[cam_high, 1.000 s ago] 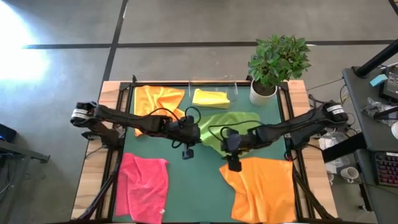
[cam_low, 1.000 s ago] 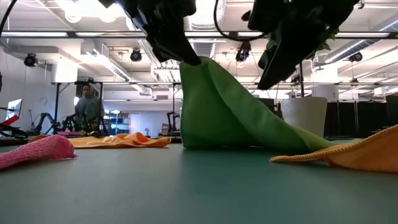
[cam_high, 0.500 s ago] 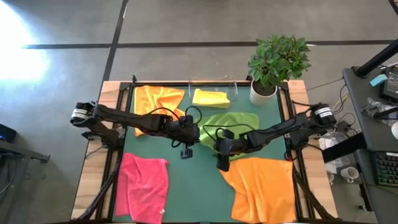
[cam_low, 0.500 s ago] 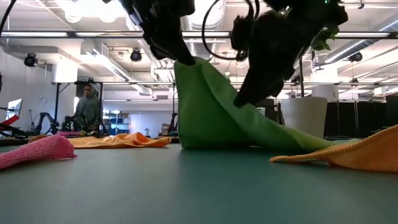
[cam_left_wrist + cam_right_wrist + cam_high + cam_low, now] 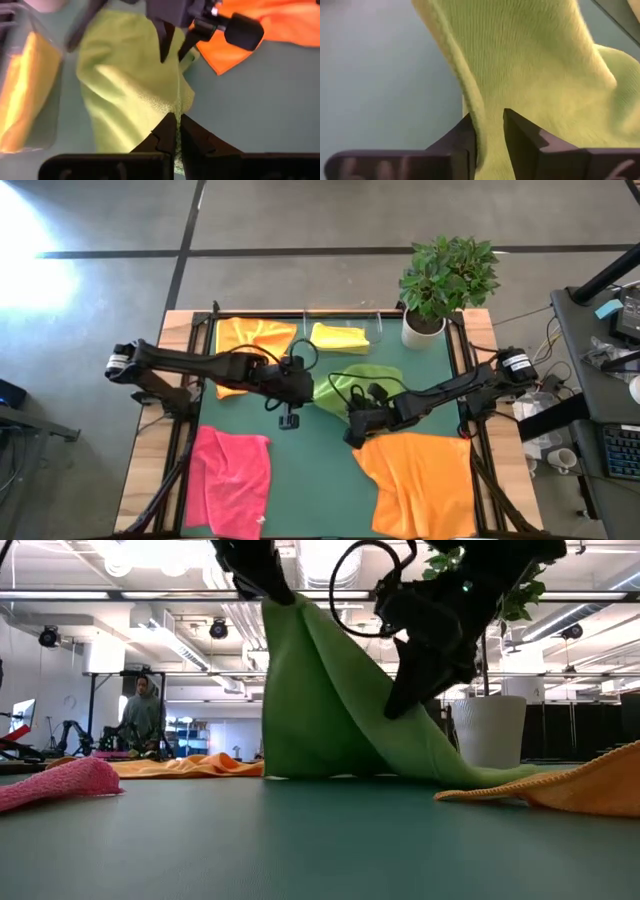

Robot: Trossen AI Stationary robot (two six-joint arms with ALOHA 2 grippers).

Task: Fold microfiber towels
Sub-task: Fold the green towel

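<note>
We have the lime green towel point(image 5: 352, 392) lifted off the green table mat point(image 5: 310, 470) near its middle, held in one place. Our left gripper point(image 5: 176, 131) is clenched on one corner, the cloth hanging straight down from between its jaws in the low view. Our right gripper point(image 5: 489, 131) has the towel's edge running between its jaws, which stand narrowly apart around the fabric; they have not bitten down yet.

To do this step well, we judge the right jaws should finish pinching right at the hem, not deeper into the body, so both grips sit on the same edge. Then we should draw the two grips apart until the edge between them is taut, and keep them level.

The towel point(image 5: 335, 705) hangs tent-like, peak at the left jaws, sloping down past the right jaws towards the orange towel point(image 5: 425, 480). Its long axis runs between the two grippers, trailing end resting on the mat.
</note>
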